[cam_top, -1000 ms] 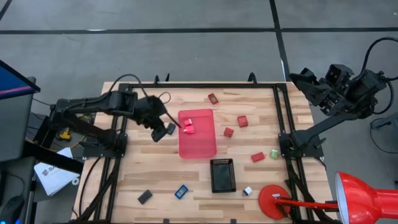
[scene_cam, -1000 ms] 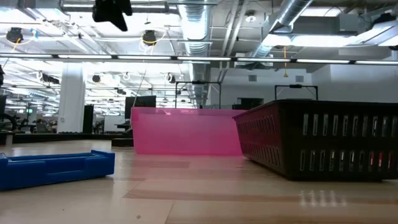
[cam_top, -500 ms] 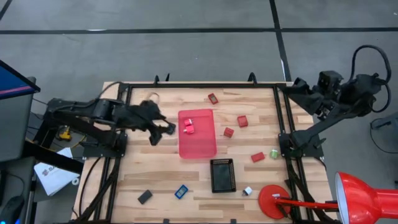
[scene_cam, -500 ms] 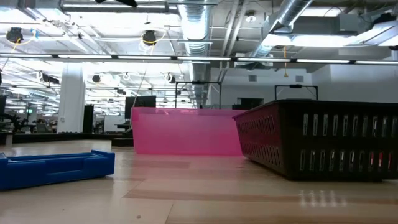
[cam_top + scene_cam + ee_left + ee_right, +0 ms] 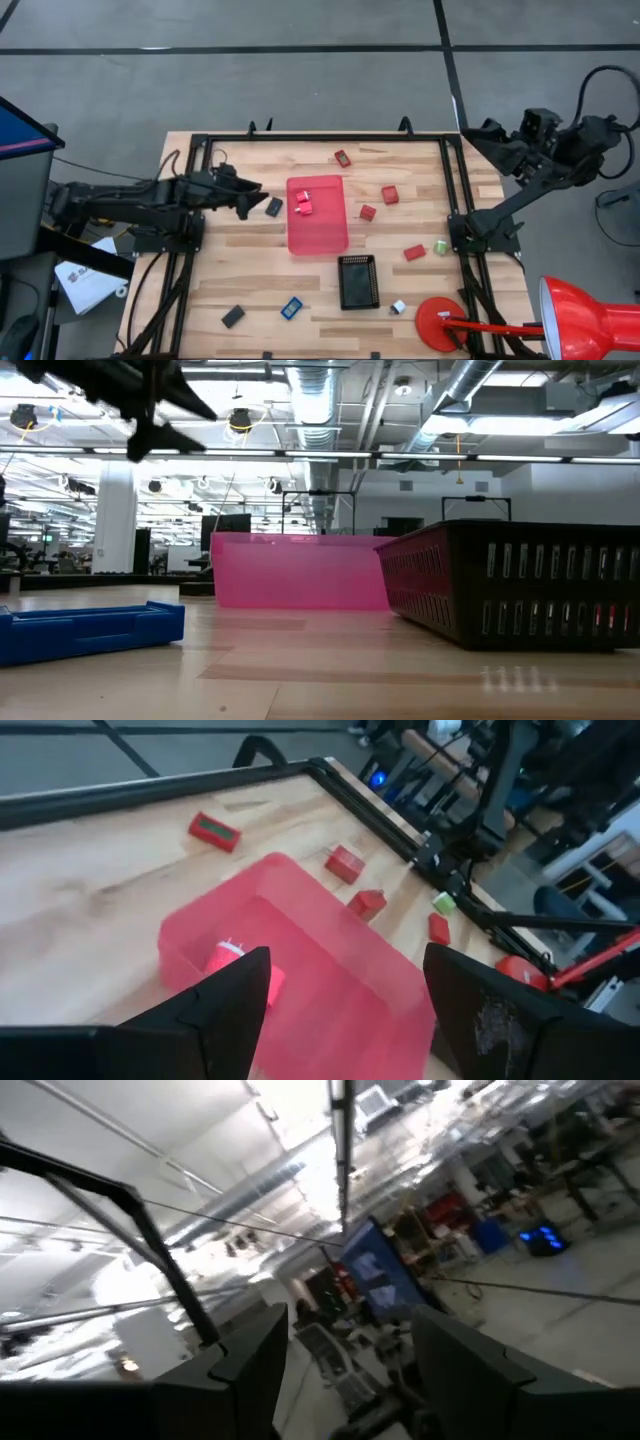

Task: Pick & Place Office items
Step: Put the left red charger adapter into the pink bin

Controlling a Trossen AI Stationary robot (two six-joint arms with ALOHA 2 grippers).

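Left gripper (image 5: 255, 196) hangs beside the pink tray (image 5: 318, 232), jaws spread, empty, two red pieces (image 5: 303, 202) inside. Right gripper (image 5: 478, 135) off-table, apparently parted.

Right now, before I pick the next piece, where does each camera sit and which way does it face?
High: overhead, straight down on the table; both arms show, left gripper open beside the pink tray, right gripper off the table's far right corner.
Low: table height, looking level past the blue piece; the left arm crosses the top.
Left wrist: behind its own fingers, facing the pink tray and red pieces.
Right wrist: aimed at the room, its fingers apart.
Shared: pink tray in high, low, left wrist.
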